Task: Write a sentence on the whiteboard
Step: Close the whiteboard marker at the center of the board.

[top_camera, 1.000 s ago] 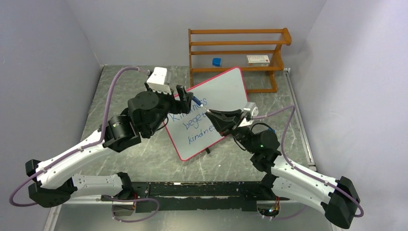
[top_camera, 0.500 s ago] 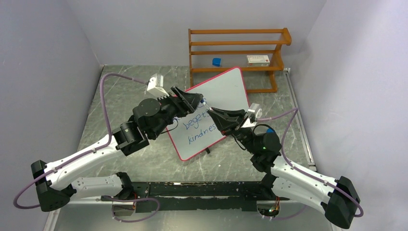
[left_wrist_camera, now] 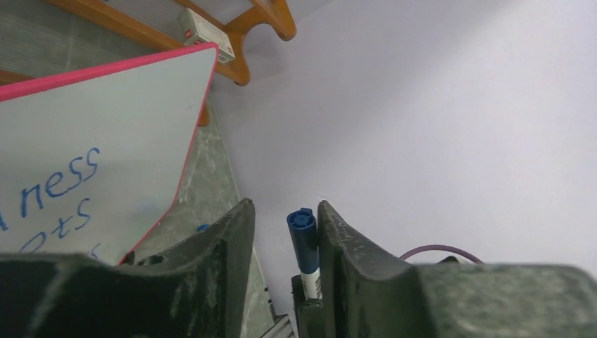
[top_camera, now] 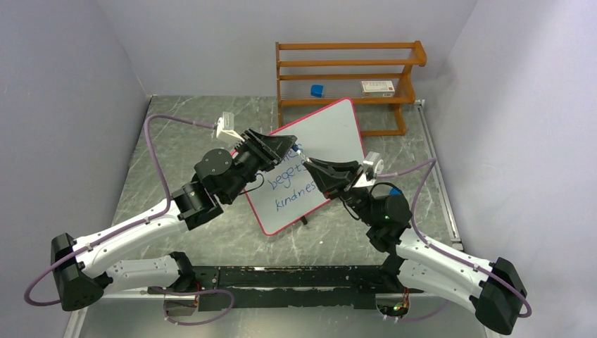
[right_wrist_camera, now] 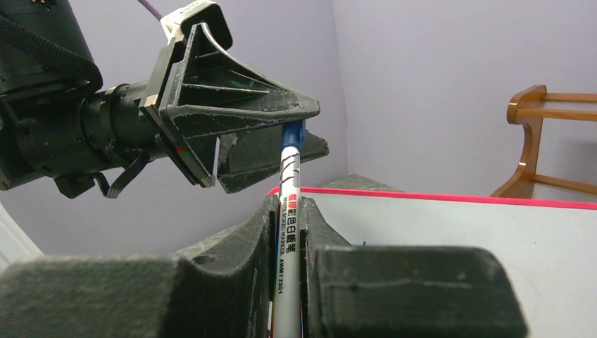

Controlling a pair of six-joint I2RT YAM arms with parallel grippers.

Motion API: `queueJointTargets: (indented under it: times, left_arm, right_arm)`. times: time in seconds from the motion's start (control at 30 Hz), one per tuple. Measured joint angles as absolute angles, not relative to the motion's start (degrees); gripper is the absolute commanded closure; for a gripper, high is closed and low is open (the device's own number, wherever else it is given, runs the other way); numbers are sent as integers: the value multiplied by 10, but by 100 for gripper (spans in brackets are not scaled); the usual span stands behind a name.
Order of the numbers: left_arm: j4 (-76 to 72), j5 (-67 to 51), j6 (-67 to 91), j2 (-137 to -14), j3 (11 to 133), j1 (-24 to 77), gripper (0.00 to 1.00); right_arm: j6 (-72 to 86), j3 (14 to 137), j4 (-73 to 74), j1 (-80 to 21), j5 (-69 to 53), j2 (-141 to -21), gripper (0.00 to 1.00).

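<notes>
Blue sentence (top_camera: 288,177) lies partly beneath left end effector (top_camera: 290,144).

Robot lab test cell. Bare lavender-grey walls (top_camera: 70,70) box in a marble-pattern tabletop (top_camera: 190,120). Left arm (top_camera: 134,232) and right arm (top_camera: 436,260) sit bolted to a black rail (top_camera: 296,278) at the near edge, with purple cables (top_camera: 146,134) run exposed. A wooden rack (top_camera: 345,63) stands at the back.

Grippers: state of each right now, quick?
Left gripper: open, jaws straddling the blue cap end of the marker, gap on one side.
Right gripper: shut on the marker.
</notes>
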State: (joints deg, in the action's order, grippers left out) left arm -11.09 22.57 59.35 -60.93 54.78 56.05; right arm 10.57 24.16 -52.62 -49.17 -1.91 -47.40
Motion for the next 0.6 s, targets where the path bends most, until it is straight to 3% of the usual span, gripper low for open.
queueJointTargets:
  times: [0.17, 0.6]
  left_arm:
    - [-145, 211, 613, -613, 538, 558, 94]
    - [-249, 172, 671, -619, 481, 542, 95]
  right_arm:
    - [110, 239, -526, -492, -19, -476, 100]
    - [120, 233, -554, -491, -10, -494, 100]
